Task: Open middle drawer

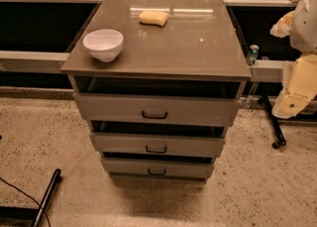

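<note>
A grey-brown cabinet stands in the middle of the view with three flat drawer fronts stacked under its top. The middle drawer is the mid-sized front, with a small dark pull handle. A dark gap shows above each front. The wider top drawer is above it and the narrowest bottom drawer is below. My arm comes in at the right edge, and my gripper hangs there, well to the right of the cabinet above the height of the cabinet top, touching nothing.
A white bowl stands at the left front of the cabinet top and a yellow sponge lies near the back. A can stands on a ledge to the right. A black pole lies on the speckled floor at the lower left. A wheeled stand leg is at the right.
</note>
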### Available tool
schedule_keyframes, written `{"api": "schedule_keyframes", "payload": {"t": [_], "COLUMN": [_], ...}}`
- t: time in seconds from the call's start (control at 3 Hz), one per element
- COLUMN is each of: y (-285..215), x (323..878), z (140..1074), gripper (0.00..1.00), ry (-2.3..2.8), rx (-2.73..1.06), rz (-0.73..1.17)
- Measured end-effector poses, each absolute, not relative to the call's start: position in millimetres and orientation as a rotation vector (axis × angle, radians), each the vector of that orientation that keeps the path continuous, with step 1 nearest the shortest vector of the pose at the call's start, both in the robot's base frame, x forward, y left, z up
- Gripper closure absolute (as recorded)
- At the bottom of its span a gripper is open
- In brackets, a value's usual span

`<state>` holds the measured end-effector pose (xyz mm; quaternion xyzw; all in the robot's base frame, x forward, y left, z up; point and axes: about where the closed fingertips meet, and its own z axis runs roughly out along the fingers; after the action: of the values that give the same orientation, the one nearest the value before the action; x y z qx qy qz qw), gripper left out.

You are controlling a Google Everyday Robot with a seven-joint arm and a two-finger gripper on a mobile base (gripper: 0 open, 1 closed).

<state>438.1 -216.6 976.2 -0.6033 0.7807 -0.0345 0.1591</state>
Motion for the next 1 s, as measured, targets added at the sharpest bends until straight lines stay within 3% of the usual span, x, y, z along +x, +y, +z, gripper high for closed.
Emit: {"api": "schedule_keyframes", "payload": {"t": [0.67,1.0], "y": [-213,-207], "x": [441,438], "z": [969,919], "gripper": [0.00,0.00], "ry": [2.242,2.210], "rx": [-1.741,-1.802], "rz": [-0.158,-0.144]}}
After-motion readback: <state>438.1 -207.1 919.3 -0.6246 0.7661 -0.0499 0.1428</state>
